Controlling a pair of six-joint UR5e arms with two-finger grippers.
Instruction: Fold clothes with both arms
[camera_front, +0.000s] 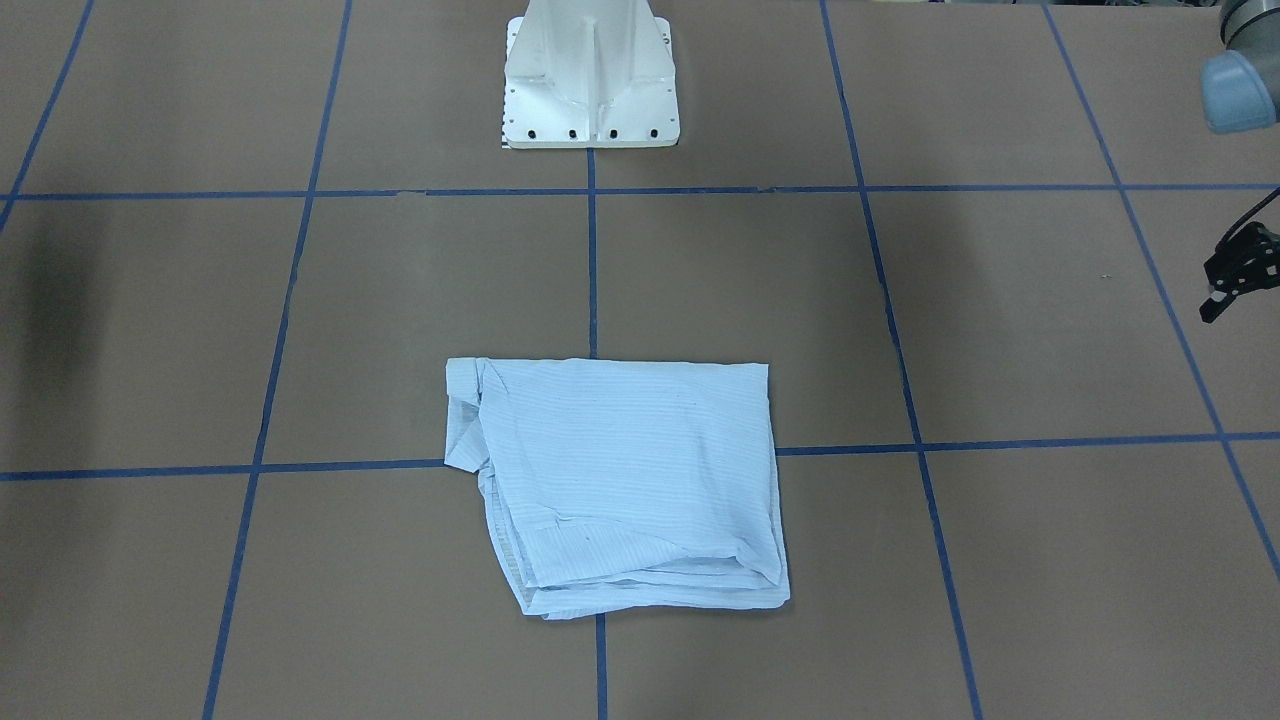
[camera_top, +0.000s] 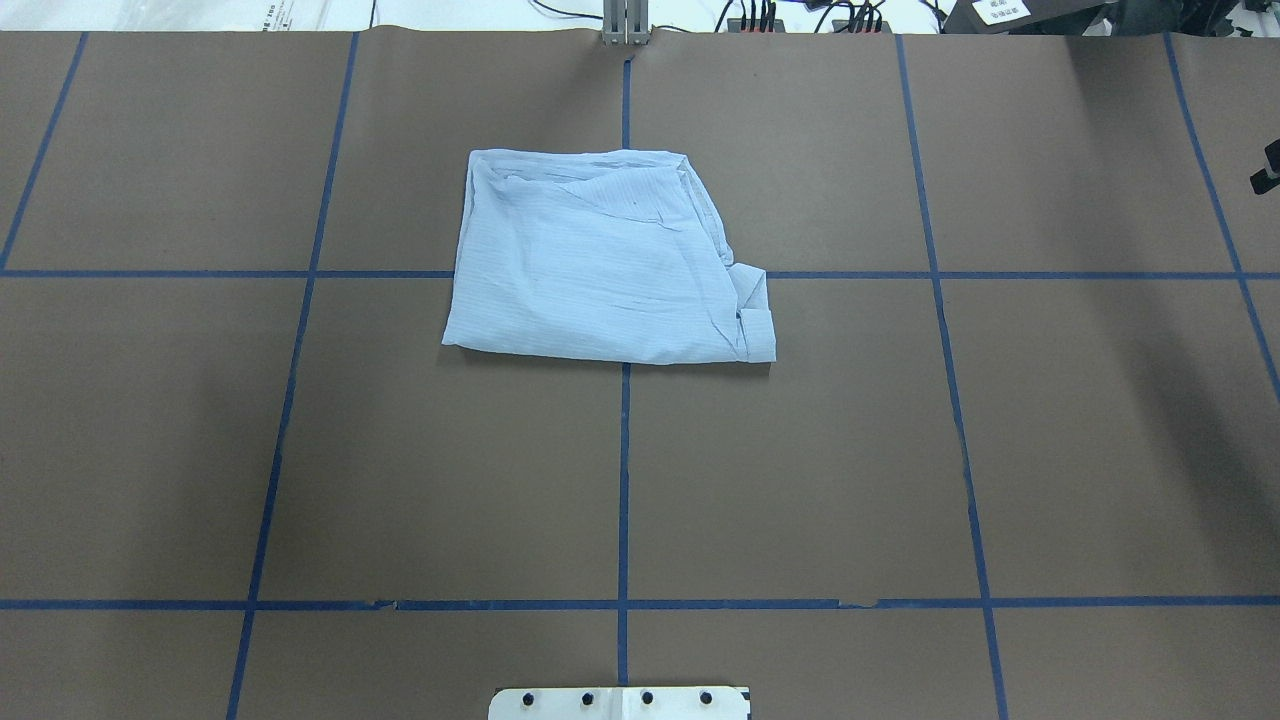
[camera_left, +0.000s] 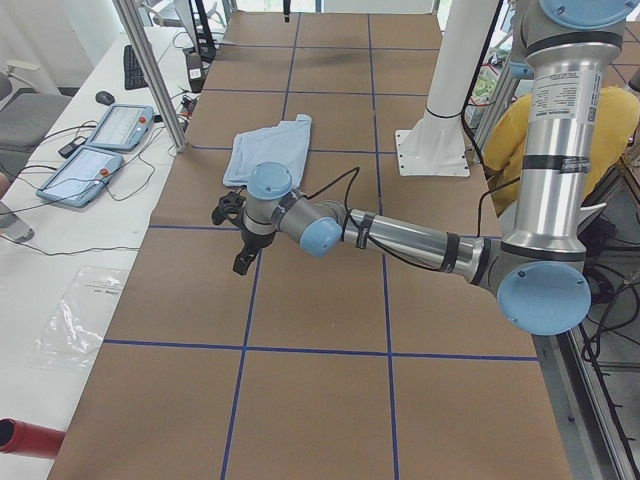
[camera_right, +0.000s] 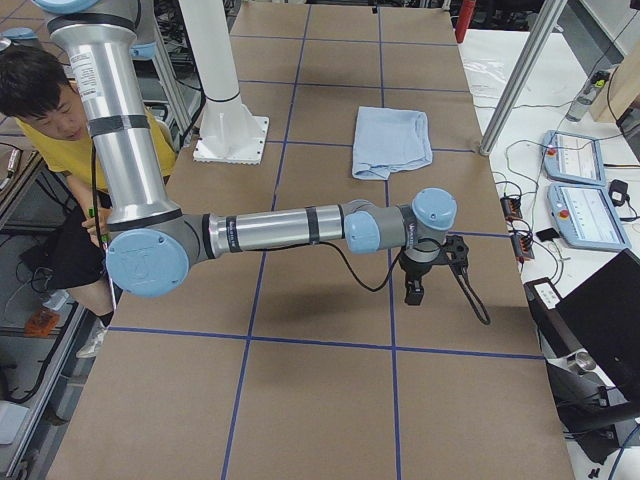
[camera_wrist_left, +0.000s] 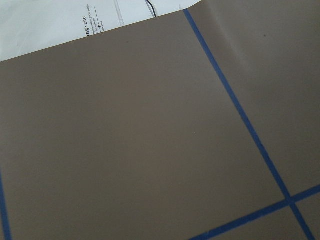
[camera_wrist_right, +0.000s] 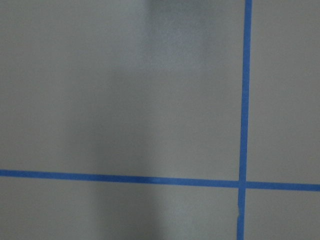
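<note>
The light-blue striped shirt (camera_front: 620, 480) lies folded into a rough rectangle in the middle of the brown table, touched by no gripper. It also shows in the overhead view (camera_top: 600, 270) and in both side views (camera_left: 268, 150) (camera_right: 392, 140). My left gripper (camera_front: 1240, 275) hangs empty above the table well off to the shirt's side (camera_left: 237, 240), cut by the frame edge, so I cannot tell if it is open. My right gripper (camera_right: 420, 280) hovers off the other side, and only a sliver of it shows overhead (camera_top: 1268, 175). Both wrist views show bare table.
The white pedestal base (camera_front: 590, 80) stands at the robot's side of the table. A person in yellow (camera_right: 50, 110) sits behind the robot. Tablets (camera_left: 100, 150) and cables lie on the white bench past the far edge. Blue tape lines grid the table.
</note>
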